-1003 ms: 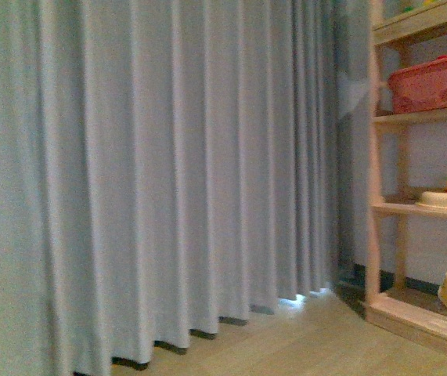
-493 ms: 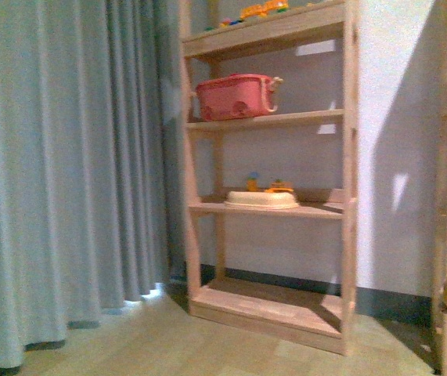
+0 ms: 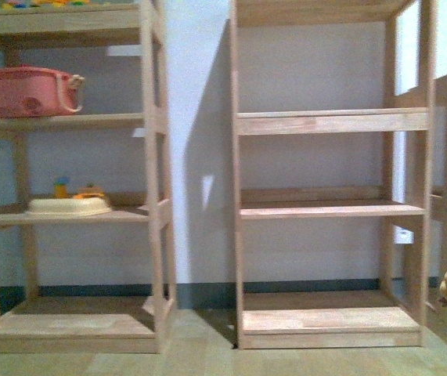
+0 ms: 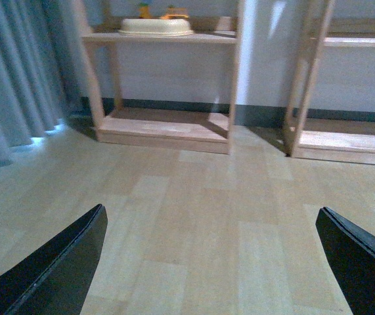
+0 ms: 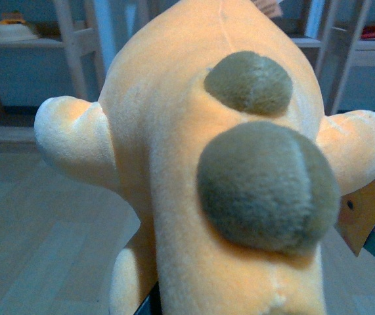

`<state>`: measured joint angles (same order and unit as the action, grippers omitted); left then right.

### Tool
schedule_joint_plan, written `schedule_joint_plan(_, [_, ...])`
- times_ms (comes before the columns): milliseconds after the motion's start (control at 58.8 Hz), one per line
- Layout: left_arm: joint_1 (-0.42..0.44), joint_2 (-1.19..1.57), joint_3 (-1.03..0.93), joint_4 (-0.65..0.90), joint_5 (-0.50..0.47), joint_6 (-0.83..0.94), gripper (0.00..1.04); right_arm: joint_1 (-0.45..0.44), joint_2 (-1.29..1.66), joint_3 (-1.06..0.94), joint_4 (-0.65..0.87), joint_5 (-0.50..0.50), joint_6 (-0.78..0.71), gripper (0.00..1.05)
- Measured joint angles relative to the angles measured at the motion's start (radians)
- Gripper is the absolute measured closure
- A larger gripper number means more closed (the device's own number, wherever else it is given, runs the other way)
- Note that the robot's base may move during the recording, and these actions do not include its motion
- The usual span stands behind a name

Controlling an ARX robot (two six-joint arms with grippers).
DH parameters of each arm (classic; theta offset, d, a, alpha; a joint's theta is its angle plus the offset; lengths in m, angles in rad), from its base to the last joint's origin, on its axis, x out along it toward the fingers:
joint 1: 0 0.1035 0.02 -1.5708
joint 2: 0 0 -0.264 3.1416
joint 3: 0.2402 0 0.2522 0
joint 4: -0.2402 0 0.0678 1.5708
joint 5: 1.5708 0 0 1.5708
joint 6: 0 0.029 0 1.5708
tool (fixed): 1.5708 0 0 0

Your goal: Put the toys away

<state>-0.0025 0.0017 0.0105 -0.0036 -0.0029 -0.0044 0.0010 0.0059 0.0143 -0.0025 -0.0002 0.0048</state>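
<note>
Left pincer spread wide, nothing between, over wood floor. Right pincer hidden behind yellow-orange plush animal, probably clamped on it. Plush fills the right wrist view, off the floor. Front view: it pokes in low at far right, before wooden shelf unit. Pink basket sits on the left-hand unit.

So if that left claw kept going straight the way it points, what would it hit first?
Probably the wooden floor: the open left claw aims slightly down at it, with nothing between. The shelf unit stands further on, though depth is hard to judge.
</note>
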Motion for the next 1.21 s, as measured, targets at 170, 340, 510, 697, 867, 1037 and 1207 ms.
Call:
schedule_joint_plan(170, [0.000, 0.000, 0.000, 0.000, 0.004, 0.000, 0.06, -0.001, 0.000, 0.000, 0.000, 0.003, 0.000, 0.98])
schedule_joint_plan(340, [0.000, -0.001, 0.000, 0.000, 0.003, 0.000, 0.06, -0.002, -0.002, 0.000, 0.000, 0.006, 0.000, 0.98])
schedule_joint_plan(510, [0.000, -0.001, 0.000, 0.000, 0.002, 0.000, 0.06, -0.002, -0.001, 0.000, 0.000, -0.005, 0.000, 0.98])
schedule_joint_plan(697, [0.000, -0.001, 0.000, 0.000, 0.003, 0.000, 0.06, -0.002, -0.001, 0.000, 0.000, -0.004, 0.000, 0.98])
schedule_joint_plan(867, [-0.001, 0.000, 0.000, 0.000, 0.006, 0.000, 0.06, -0.003, -0.001, 0.000, 0.000, 0.005, 0.000, 0.98])
schedule_joint_plan(1037, [0.002, -0.001, 0.000, 0.000, -0.002, 0.000, 0.06, 0.000, 0.000, 0.000, 0.000, -0.013, 0.000, 0.98])
schedule_joint_plan(1207, [0.002, -0.001, 0.000, 0.000, 0.004, 0.000, 0.06, 0.000, 0.000, 0.000, 0.000, 0.002, 0.000, 0.98])
